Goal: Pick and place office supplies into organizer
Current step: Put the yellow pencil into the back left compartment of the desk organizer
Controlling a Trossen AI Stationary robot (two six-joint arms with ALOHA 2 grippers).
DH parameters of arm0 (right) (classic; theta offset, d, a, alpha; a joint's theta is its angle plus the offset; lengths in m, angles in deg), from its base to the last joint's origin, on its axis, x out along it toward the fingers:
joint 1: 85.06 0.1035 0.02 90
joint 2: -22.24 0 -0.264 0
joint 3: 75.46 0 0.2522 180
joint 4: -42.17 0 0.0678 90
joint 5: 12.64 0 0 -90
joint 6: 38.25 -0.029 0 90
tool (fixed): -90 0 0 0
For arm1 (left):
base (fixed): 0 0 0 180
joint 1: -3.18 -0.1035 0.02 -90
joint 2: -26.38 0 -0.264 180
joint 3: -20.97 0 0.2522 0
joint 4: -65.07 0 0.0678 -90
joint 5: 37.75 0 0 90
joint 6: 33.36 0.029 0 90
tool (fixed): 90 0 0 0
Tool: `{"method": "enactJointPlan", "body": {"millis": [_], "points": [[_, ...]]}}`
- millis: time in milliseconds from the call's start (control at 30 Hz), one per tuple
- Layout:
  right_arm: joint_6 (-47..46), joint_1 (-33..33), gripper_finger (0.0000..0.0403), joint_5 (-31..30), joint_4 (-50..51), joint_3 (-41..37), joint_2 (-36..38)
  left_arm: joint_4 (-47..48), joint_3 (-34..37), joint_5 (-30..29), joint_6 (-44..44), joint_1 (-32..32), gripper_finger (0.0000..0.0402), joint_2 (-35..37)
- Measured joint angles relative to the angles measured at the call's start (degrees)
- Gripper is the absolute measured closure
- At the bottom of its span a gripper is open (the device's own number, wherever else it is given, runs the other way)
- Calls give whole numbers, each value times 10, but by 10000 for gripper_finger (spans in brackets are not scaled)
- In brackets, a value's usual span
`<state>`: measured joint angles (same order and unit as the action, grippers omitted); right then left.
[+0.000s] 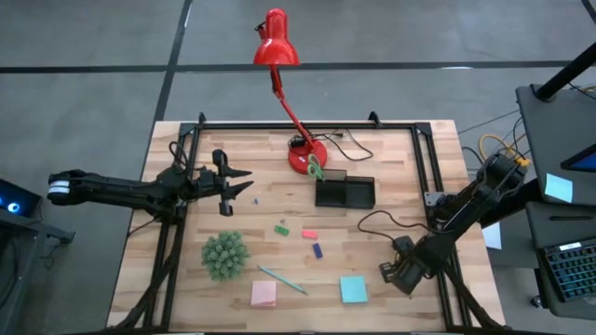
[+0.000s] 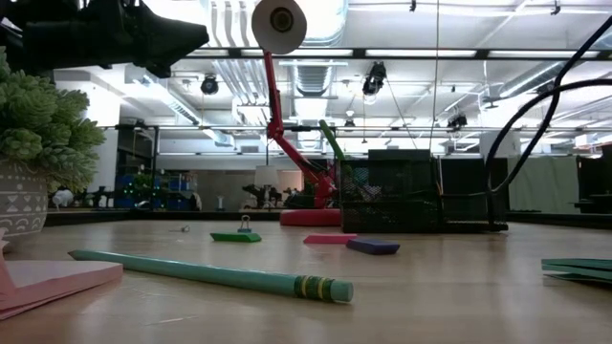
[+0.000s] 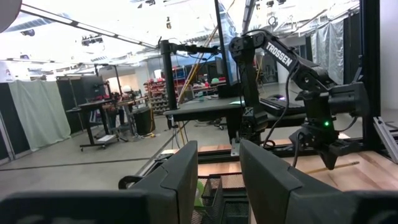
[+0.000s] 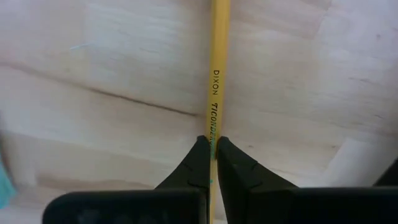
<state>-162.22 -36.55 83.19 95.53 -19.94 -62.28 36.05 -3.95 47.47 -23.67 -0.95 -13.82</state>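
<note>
Right wrist view shows my right jaws pinched narrow on a yellow Dixon pencil, its long axis running straight ahead from my fingers, lying on the worktop. From the black organizer, this grip sits well off toward the near right corner. My left jaws hang parted and empty, far left of the organizer.
</note>
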Motion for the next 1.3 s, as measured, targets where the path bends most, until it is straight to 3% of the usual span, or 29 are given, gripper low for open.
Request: {"method": "enactJointPlan", "body": {"millis": [333,1067,1300], "points": [[33,0,395,-89,2,1,39,0,0,0,0,0,294,0],[102,-1,394,-171,3,1,66,0,0,0,0,0,294,0],[135,-1,394,-235,0,1,72,-1,0,0,-1,0,294,0]]}}
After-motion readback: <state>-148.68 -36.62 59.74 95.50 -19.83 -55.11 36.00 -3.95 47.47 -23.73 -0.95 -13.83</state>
